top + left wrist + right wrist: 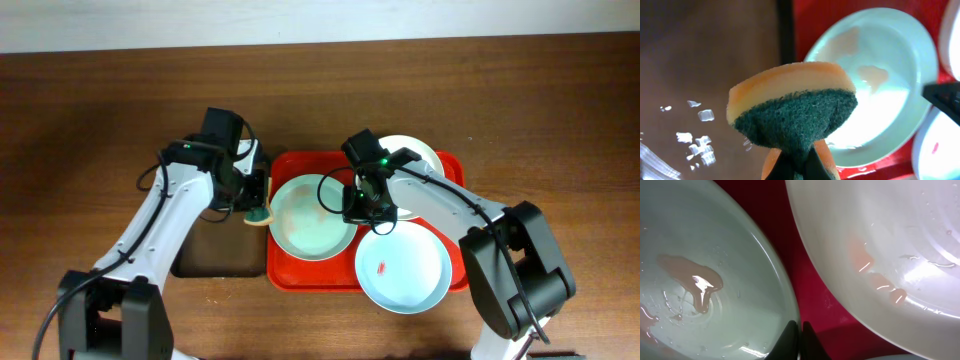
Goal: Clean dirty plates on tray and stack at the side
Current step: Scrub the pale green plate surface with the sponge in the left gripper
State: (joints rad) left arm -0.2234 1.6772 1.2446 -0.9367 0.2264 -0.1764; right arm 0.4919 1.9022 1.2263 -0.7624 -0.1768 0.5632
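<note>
On the red tray (285, 278) lie all three plates (403, 268), the mint plate (312, 218) leftmost, wet pink smears (690, 280) inside. The sponge (795, 107), pinched by the left gripper (257, 207), hangs beside it. The right gripper (799, 336), closed at its rim, may let it slide or tip under scrubbing.

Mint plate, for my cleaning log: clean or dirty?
Dirty. The mint plate shows pinkish wet smears inside, seen in both wrist views.

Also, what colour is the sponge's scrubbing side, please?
Dark green, on an orange sponge; clearest in the left wrist view.
</note>
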